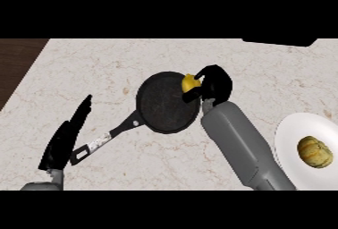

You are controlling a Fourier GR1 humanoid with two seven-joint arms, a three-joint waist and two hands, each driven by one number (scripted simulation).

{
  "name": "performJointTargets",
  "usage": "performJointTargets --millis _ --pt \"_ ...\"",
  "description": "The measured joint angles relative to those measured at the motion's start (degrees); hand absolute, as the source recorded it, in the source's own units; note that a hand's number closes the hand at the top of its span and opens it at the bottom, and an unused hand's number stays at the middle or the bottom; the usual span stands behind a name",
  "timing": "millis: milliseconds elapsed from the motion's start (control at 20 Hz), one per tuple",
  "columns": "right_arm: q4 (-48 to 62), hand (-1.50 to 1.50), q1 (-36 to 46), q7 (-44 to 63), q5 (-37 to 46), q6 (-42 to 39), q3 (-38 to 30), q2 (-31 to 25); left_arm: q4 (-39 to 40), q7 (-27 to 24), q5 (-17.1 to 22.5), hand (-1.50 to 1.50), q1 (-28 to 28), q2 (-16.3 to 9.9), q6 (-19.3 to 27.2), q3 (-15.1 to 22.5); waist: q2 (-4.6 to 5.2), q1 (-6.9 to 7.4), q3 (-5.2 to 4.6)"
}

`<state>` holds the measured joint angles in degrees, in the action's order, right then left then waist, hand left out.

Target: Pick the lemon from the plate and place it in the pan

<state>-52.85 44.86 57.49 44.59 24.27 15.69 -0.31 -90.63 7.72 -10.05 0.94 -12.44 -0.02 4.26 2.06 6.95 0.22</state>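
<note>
My right robot hand (pixel 214 85) has its fingers curled around the lemon (pixel 191 82), holding it over the pan's (pixel 165 105) right edge. My left robot hand (pixel 65 138) rests open on the counter (pixel 99 62).

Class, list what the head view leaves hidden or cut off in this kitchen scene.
- Lemon: partly hidden by the right hand curled round it; whether it touches the pan cannot be told.
- Pan's right rim: partly covered by the lemon and that hand's fingers.
- Plate: cut off by the view's right edge.
- Round item on the plate: too unclear to name.
- Left hand: its wrist is cut off by the lower edge.
</note>
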Motion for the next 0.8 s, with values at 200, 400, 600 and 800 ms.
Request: performJointTargets --millis 200,400,600,800 --pt "2.52 -1.5 1.34 -2.98 -7.5 8.33 -1.84 0.07 0.16 0.14 0.28 0.0 0.54 0.0 -0.68 0.22 0.09 0.71 0.03" --pt "5.08 -1.5 2.54 -7.96 -9.55 18.61 -1.3 0.07 0.94 -0.1 0.23 0.0 0.8 -0.08 -0.67 -0.12 -0.08 0.36 -0.03" --pt "7.28 -1.5 4.0 -11.53 -10.4 28.48 -1.76 0.02 0.84 0.27 -0.31 0.0 0.5 0.44 -0.01 0.12 -0.43 -0.41 -0.07" --pt "9.15 -1.5 4.17 -13.05 -11.03 37.83 -2.79 -0.05 0.75 -0.1 -0.49 0.0 -0.58 0.5 0.57 -0.32 -0.84 -1.4 -0.12"
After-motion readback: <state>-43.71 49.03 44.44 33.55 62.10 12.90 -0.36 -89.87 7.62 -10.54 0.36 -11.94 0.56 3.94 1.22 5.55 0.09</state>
